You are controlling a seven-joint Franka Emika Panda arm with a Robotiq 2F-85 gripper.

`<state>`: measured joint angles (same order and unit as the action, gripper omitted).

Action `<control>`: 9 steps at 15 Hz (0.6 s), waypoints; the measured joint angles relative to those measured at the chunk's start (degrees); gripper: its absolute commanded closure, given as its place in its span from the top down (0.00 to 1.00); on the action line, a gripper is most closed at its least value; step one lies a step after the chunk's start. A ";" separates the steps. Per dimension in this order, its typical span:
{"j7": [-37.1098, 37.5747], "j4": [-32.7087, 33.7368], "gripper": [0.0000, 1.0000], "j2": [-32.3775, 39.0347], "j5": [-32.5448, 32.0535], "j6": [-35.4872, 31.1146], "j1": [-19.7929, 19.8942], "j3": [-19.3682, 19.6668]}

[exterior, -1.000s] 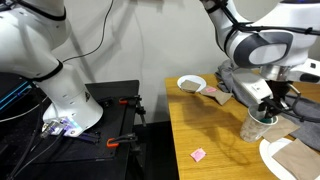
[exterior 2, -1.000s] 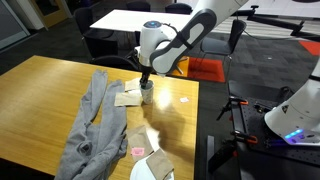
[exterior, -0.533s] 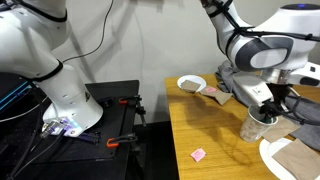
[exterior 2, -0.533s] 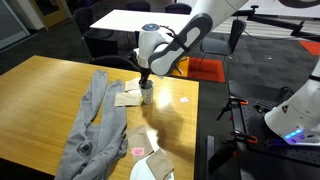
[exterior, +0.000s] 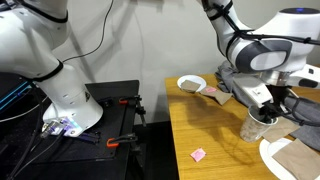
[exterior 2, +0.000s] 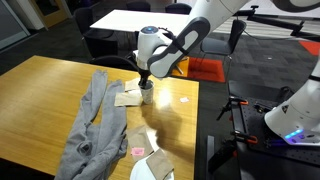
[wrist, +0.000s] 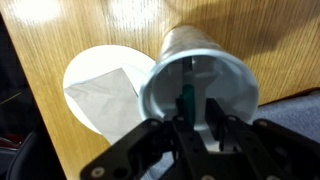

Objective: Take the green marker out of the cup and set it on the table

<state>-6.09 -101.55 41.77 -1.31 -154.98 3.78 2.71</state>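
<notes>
My tool [wrist: 198, 128] hangs at the mouth of the cup [wrist: 205, 45], fingers part open and closing on the green marker. The green marker [wrist: 185, 97] leans inside the cup at frame centre. The tabletop [wrist: 80, 30] ends close by at left, and a white plate [wrist: 85, 68] bearing a paper napkin [wrist: 108, 98] crowds the cup's left. In an exterior view, bare wood opens lower centre around a pink scrap [exterior: 198, 154].

Behind stand a white table [exterior 2: 125, 18], dark chairs [exterior 2: 103, 44] and a black bench [exterior: 115, 100].
</notes>
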 measured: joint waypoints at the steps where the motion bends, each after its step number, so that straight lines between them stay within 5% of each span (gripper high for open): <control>1: 0.07 0.11 0.30 0.14 -0.02 0.00 -0.12 0.17; 5: 1.97 0.41 0.26 0.40 -0.31 0.00 -0.94 1.14; 9: 3.15 0.68 0.02 0.64 -0.62 0.00 -1.77 1.72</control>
<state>-2.94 -100.87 42.41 -1.93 -154.98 2.01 4.43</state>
